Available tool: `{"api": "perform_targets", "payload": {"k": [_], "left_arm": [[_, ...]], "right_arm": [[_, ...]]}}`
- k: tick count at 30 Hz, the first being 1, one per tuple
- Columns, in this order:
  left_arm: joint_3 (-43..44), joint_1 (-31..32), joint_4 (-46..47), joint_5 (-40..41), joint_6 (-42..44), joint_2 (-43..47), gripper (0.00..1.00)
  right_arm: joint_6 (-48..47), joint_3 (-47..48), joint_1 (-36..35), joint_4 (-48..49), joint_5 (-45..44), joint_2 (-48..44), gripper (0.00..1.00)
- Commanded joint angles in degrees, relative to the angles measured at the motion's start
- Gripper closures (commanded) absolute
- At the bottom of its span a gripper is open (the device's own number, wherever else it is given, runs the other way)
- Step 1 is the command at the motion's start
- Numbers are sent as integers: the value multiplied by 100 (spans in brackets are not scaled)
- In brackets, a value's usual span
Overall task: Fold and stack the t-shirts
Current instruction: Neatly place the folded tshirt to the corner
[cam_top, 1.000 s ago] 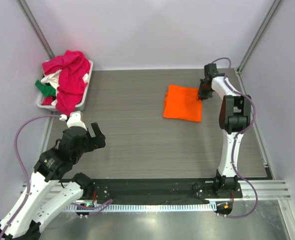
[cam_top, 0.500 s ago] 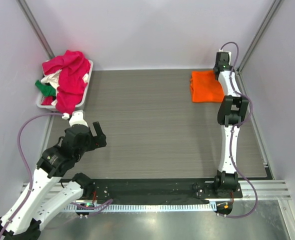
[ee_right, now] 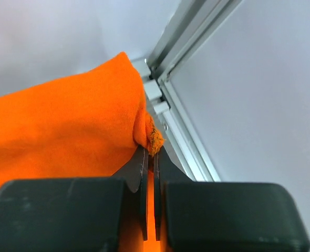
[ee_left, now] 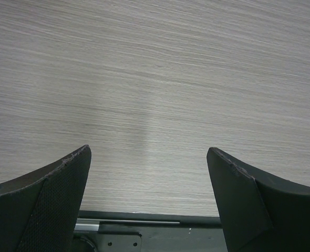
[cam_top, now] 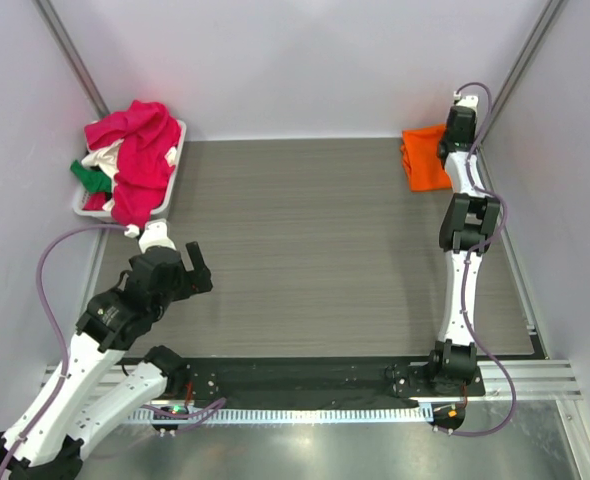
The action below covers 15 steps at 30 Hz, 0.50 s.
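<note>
The folded orange t-shirt (cam_top: 425,158) lies at the table's far right corner, and it fills the left of the right wrist view (ee_right: 60,136). My right gripper (cam_top: 453,135) is stretched far out and is shut on the shirt's edge (ee_right: 154,140). Magenta-pink (cam_top: 135,150), white (cam_top: 103,158) and green (cam_top: 87,175) t-shirts are heaped in the white basket (cam_top: 170,190) at the far left. My left gripper (cam_top: 190,270) is open and empty over bare table near the front left; its fingers (ee_left: 44,199) frame only wood grain.
The metal corner post (ee_right: 189,31) and the right wall stand right beside my right gripper. A black base strip (cam_top: 305,378) runs along the table's front edge.
My right gripper has dragged the orange t-shirt from mid-right of the table back and right into the far right corner. The left arm has barely moved.
</note>
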<state>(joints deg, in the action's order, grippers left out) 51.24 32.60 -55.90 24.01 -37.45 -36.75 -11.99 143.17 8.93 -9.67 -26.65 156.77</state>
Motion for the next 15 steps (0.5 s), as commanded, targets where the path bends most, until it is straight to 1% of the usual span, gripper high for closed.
{"api": "perform_targets", "payload": {"k": [1, 4, 5, 7, 8, 9, 10, 11, 12, 13, 15], "left_arm": [[26, -96, 255, 113, -8, -104, 8], [35, -131, 255, 104, 1, -148, 8], [35, -131, 255, 113, 10, -165, 8], [35, -140, 255, 113, 1, -166, 8], [35, -140, 255, 121, -8, -174, 8], [35, -149, 255, 130, -8, -166, 8], [35, -157, 246, 130, -8, -174, 8], [35, -149, 246, 122, -8, -166, 8], [26, -157, 246, 121, -8, -157, 8], [35, -157, 246, 121, -8, -148, 8], [44, -166, 237, 104, -8, -122, 8]], "right_arm": [[-172, 343, 39, 1106, 29, 2, 99], [-313, 360, 39, 1537, -155, 99, 99], [-304, 404, 39, 1695, -243, 160, 97], [-330, 396, 65, 1854, -340, 205, 87], [-322, 413, 65, 1959, -401, 231, 78], [-296, 413, 65, 1995, -628, 223, 61], [-208, 352, 65, 2004, -709, 188, 31], [-155, 265, 56, 2030, -831, 31, 17], [-85, 159, 56, 2048, -1068, -75, 12], [72, -199, 65, 2092, -1218, -216, 8], [275, -683, 48, 2285, -1368, -819, 7]]}}
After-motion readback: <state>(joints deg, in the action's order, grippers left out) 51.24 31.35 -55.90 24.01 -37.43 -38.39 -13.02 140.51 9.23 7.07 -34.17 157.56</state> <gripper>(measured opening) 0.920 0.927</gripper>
